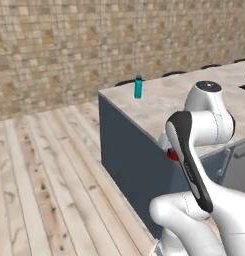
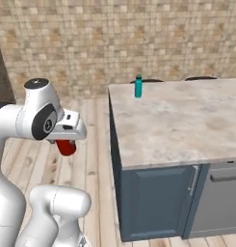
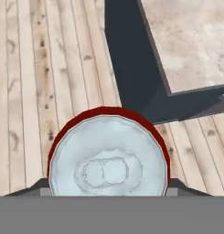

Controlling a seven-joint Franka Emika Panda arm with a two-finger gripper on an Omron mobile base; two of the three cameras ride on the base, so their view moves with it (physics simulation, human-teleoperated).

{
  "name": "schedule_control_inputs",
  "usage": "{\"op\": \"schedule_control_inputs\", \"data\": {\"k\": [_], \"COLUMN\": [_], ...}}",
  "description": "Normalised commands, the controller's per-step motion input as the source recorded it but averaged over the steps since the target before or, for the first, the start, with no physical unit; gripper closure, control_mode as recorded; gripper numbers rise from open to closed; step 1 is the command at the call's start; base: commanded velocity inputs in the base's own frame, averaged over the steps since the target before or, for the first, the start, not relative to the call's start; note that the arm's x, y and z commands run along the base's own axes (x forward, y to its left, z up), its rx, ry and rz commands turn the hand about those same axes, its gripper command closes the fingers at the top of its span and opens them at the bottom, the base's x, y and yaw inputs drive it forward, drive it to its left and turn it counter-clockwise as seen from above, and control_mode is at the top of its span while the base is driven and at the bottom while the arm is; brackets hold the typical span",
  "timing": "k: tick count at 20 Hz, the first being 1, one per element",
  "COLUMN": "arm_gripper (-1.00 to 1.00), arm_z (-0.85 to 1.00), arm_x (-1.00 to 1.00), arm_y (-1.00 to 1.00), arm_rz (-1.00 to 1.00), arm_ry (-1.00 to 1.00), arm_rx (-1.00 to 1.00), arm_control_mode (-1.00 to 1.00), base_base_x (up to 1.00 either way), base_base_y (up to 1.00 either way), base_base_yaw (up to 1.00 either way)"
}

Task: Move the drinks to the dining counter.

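Note:
My gripper (image 2: 66, 144) is shut on the short red can (image 2: 67, 147), which hangs over the wooden floor to the left of the island's corner. From the hand camera the can's (image 3: 109, 160) silver lid with its pull tab looms large, and a dark finger pad (image 3: 36, 186) presses against each side of it. In the left base view a sliver of the red can (image 1: 172, 155) peeks out behind my forearm. A teal bottle (image 1: 138, 87) (image 2: 138, 87) with a dark cap stands upright near the far left corner of the dining counter (image 2: 187, 120) (image 1: 164, 97).
The island has dark blue side panels (image 1: 129, 160) and grey cabinet doors with handles (image 2: 194, 181). Plank flooring (image 1: 49, 185) stretches to the left. A tan tiled wall (image 2: 114, 38) runs behind, with dark stool tops (image 2: 199, 77) along the counter's far edge.

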Motion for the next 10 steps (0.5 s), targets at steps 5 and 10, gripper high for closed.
{"op": "schedule_control_inputs", "data": {"k": [5, 10], "arm_gripper": [1.0, 1.0], "arm_z": [0.0, 0.0], "arm_x": [0.0, 0.0], "arm_y": [0.0, 0.0], "arm_rz": [0.0, 0.0], "arm_ry": [0.0, 0.0], "arm_rx": [0.0, 0.0], "arm_control_mode": [1.0, 1.0], "base_base_x": [0.64, 0.3], "base_base_y": [0.0, 0.05], "base_base_yaw": [-0.64, -0.76]}}
